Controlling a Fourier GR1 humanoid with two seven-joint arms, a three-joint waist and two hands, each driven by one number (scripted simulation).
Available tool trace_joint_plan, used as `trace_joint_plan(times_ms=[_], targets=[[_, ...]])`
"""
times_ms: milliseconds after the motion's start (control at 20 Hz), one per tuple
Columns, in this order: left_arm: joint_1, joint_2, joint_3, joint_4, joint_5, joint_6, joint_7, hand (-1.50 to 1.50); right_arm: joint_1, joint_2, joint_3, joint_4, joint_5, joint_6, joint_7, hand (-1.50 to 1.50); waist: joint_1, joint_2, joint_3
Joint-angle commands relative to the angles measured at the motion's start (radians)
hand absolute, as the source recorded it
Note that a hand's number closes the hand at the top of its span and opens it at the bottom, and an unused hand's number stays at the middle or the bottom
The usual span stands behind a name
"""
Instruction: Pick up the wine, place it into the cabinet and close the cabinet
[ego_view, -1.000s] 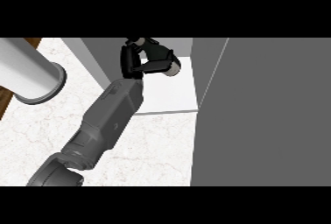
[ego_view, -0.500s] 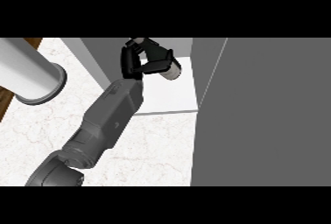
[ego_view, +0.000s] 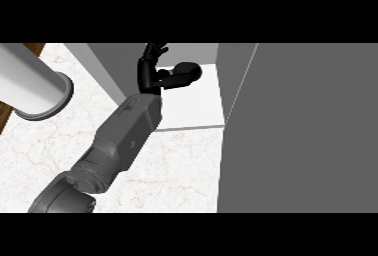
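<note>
Hand (ego_view: 159, 75): one in view, reaching into the cabinet (ego_view: 193, 102). Side cannot be told from this view.
Change: earlier the fingers curled round a pale-ended thing; now they are spread, upper ones straight, holding nothing.
Wine (ego_view: 184, 73): probably the dark rounded shape by the thumb, on the cabinet floor. Judged released.
Room: walls close either side; grey door (ego_view: 310, 130) at right. Withdraw straight back over the bench (ego_view: 177, 165).

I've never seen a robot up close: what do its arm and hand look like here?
One arm shows: a boxy, flat-faced dark grey forearm in chunky jointed segments, ending in a slim black hand with thin fingers and a thumb. No cables are visible, but there are small markings on the forearm.
</note>
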Motion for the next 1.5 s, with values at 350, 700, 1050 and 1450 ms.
trace_joint_plan(times_ms=[350, 700, 1050, 1450], targets=[[0.044, 0.005, -0.015, 0.043, -0.043, 0.052, -0.026, -1.5, 0.005, -0.032, -0.057, -0.032, -0.051, 0.011, 0.011, -1.5, -0.005, 0.009, -0.004], [0.063, 0.04, 0.014, 0.017, -0.029, 0.011, -0.06, -1.5, 0.058, -0.014, 0.003, -0.079, -0.054, 0.014, 0.032, -1.5, -0.002, 0.004, -0.004], [0.081, 0.032, 0.013, 0.023, -0.044, -0.035, -0.103, -1.5, -0.012, -0.01, 0.004, -0.053, -0.043, -0.007, 0.03, -1.5, -0.016, 0.015, -0.005], [0.117, 0.031, 0.015, 0.015, -0.051, -0.135, -0.124, -1.5, 0.043, -0.025, -0.024, -0.091, -0.075, 0.011, 0.031, -1.5, 0.004, 0.002, -0.004]])
